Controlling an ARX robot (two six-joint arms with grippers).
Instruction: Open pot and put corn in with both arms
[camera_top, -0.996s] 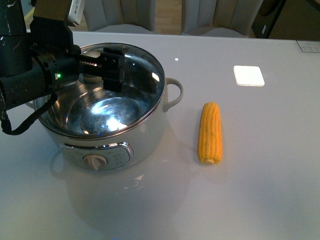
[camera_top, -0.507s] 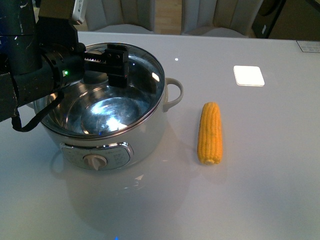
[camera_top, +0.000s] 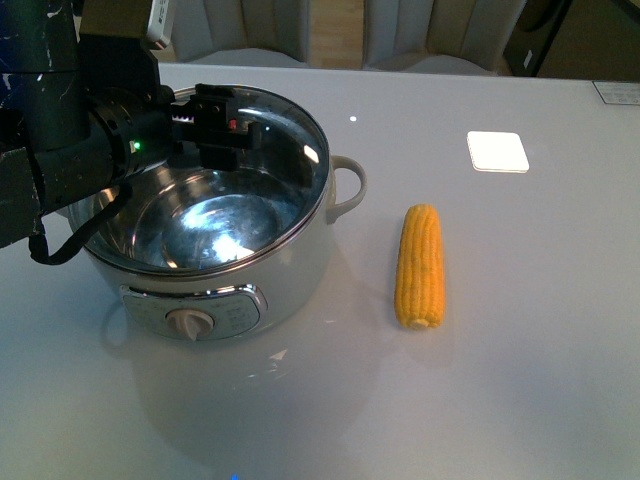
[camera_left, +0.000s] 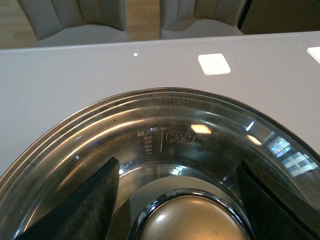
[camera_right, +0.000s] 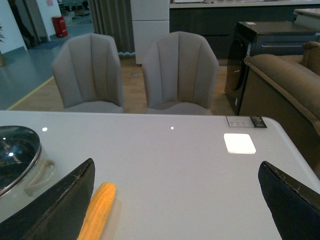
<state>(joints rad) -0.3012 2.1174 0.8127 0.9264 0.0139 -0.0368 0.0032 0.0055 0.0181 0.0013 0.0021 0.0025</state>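
Behind left arm (camera_top: 70, 160), part of pot (camera_top: 300, 265).

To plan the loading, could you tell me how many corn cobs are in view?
1. The corn cob lies on the table, right of the pot; the left arm hides part of the pot's inside.

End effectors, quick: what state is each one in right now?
Left end effector: open, fingers on either side of the lid knob, not gripping it.
Right end effector: open, holding nothing.
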